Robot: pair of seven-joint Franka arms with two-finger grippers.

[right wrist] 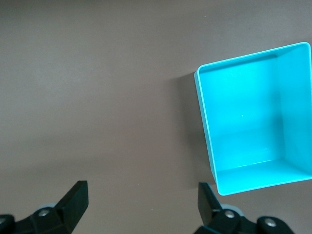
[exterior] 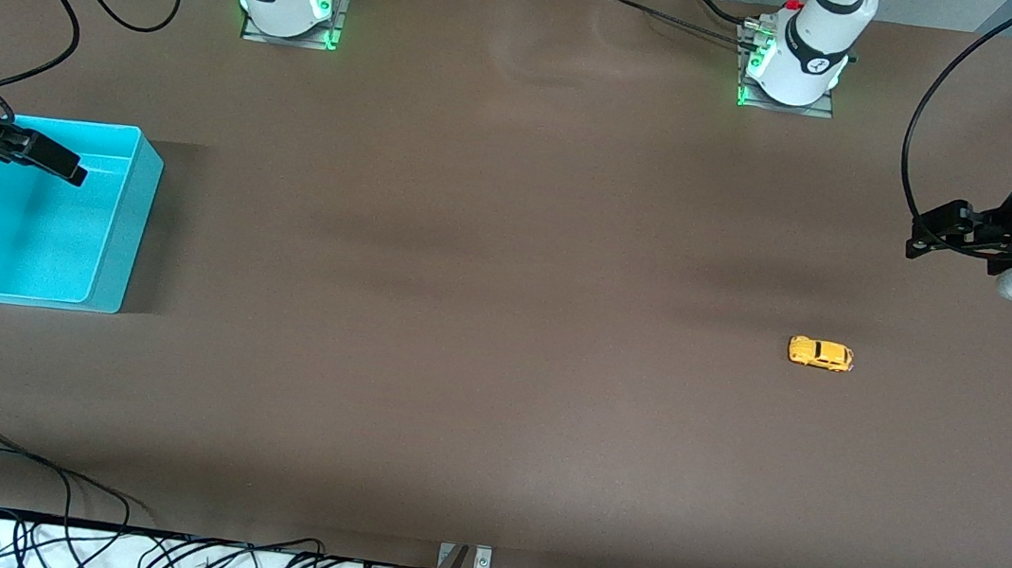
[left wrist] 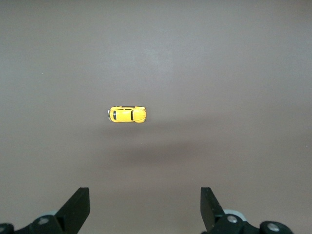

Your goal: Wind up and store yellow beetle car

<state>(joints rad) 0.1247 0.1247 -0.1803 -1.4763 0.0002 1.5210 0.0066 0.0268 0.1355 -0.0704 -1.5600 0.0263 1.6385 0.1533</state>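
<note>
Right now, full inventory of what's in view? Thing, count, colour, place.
yellow beetle car: 1, yellow-orange with dark windows, on its wheels on the table toward the left arm's end, apart from everything else; also seen in the left wrist view.
bin: 1, turquoise, open top, nothing in it, on the table toward the right arm's end; also in the right wrist view.
table: 1, brown, carries the car and the bin.
cables: several, black, along the table edge nearest the front camera.
left gripper: 1, black, open, holds nothing, up over the table at the left arm's end, not over the car.
right gripper: 1, black, open, holds nothing, up over the table beside the bin.
</note>
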